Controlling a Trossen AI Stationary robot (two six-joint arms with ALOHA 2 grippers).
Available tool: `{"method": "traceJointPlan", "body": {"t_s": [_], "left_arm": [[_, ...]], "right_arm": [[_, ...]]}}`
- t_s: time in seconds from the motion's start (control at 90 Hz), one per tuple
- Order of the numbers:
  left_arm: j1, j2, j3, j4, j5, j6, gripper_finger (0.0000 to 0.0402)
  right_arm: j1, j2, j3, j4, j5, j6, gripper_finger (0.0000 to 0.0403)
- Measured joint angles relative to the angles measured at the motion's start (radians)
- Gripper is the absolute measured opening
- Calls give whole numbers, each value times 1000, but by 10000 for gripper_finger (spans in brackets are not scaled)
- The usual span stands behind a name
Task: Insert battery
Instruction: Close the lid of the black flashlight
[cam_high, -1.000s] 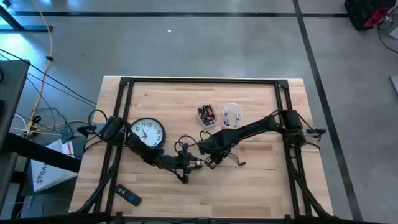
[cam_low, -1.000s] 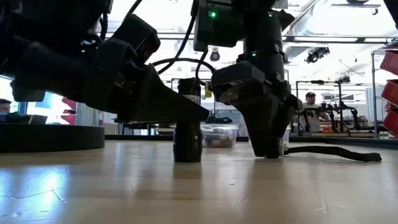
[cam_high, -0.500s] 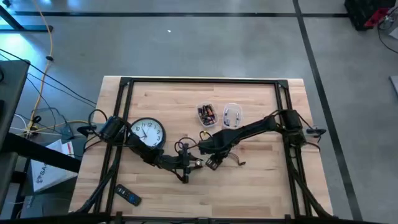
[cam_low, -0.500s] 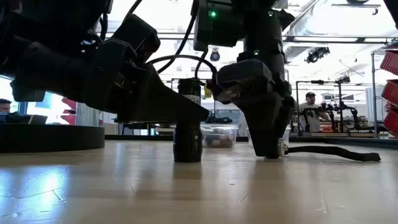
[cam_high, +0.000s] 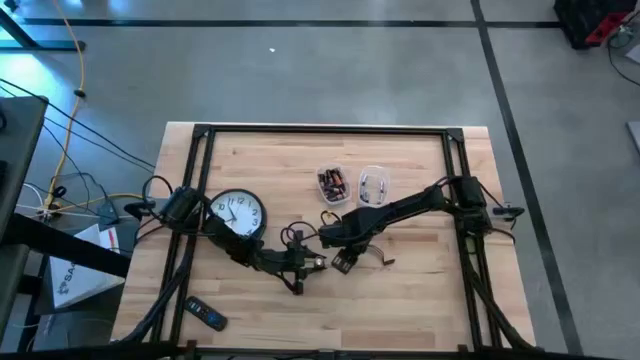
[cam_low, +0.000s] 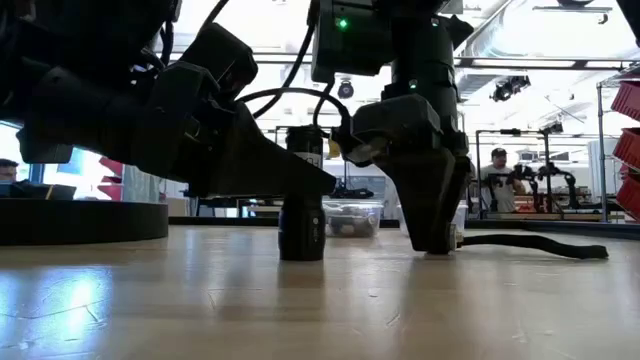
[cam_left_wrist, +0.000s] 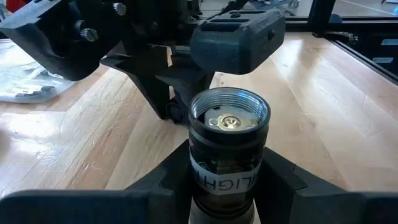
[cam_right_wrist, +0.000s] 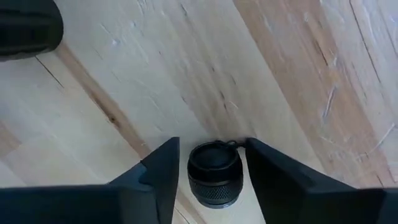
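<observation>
A black flashlight body (cam_left_wrist: 229, 143) stands upright on the table in front of centre, its threaded top open and a battery's metal end showing inside. My left gripper (cam_left_wrist: 227, 186) is shut on it, and also shows in the high view (cam_high: 300, 268). Just to its right, my right gripper (cam_right_wrist: 211, 168) is open and points down at the table. Between its fingers a black ribbed cap (cam_right_wrist: 214, 175) lies on the wood. A dark strap (cam_low: 540, 245) trails from the cap along the table. My left gripper pinches the flashlight body between its two fingers at the labelled band (cam_left_wrist: 205, 177) below the open top. The fingers (cam_low: 270, 170) come level from the table's left. The body stands upright with its base (cam_low: 302, 250) on the table. My right gripper: one finger (cam_right_wrist: 264, 168) stands close against the cap's side; I cannot tell whether it touches.
A round wall clock (cam_high: 238, 214) lies under the left arm. A remote (cam_high: 208, 317) lies near the front left. Two clear tubs (cam_high: 332, 183) (cam_high: 373, 185) with small parts stand behind the grippers. Bare wood stretches to the right and front.
My right gripper has turned a little where it stands low over the cap. The strap's free end has crept slightly toward the gripper.
</observation>
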Motion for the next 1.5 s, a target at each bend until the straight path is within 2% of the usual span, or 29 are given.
{"method": "traceJointPlan", "body": {"t_s": [0.333,0.611,0.8,1.022,1.256,1.5], "left_arm": [[0,0,0,0,0,0,104],[0,0,0,0,0,0,104],[0,0,0,0,2,0,104],[0,0,0,0,4,0,104],[0,0,0,0,5,0,104],[0,0,0,-1,6,-2,104]], "right_arm": [[0,0,0,0,-12,-17,83],[0,-14,0,-6,-10,0,73],[7,-20,-1,-14,-7,-50,80],[10,-20,-1,-12,13,-80,122],[21,-35,16,-17,28,-290,159],[102,-39,79,-55,182,-640,170]]}}
